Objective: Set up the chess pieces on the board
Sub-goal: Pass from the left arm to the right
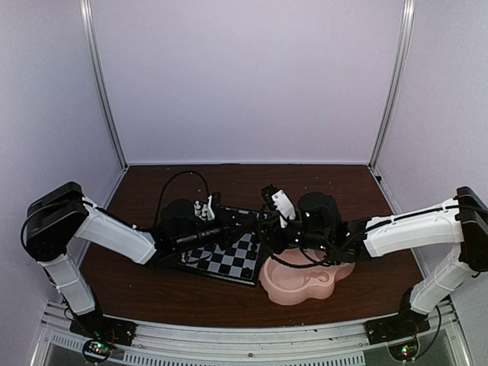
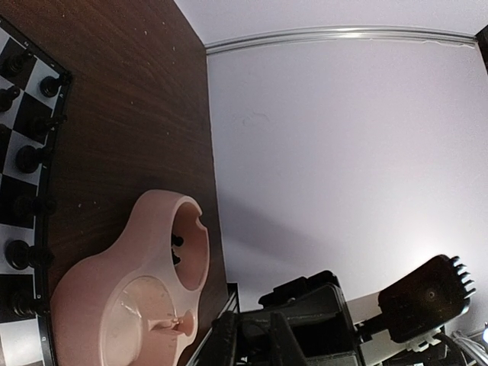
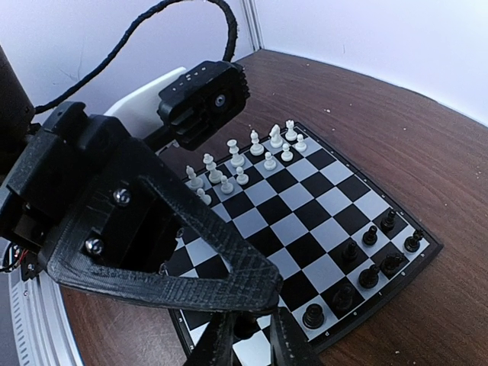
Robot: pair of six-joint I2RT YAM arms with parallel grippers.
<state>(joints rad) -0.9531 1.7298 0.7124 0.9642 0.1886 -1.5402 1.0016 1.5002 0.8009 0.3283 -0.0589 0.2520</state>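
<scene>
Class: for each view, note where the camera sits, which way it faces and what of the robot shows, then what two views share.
Top external: above and behind the bases, looking down at the board and pink dish; both arms show.
Left wrist: on the left arm, facing across the table toward the dish; dark robot parts below.
Right wrist: on the right arm, looking down at the board; its own fingers and the left arm show.
Shared: both wrist views show black chess pieces.
</scene>
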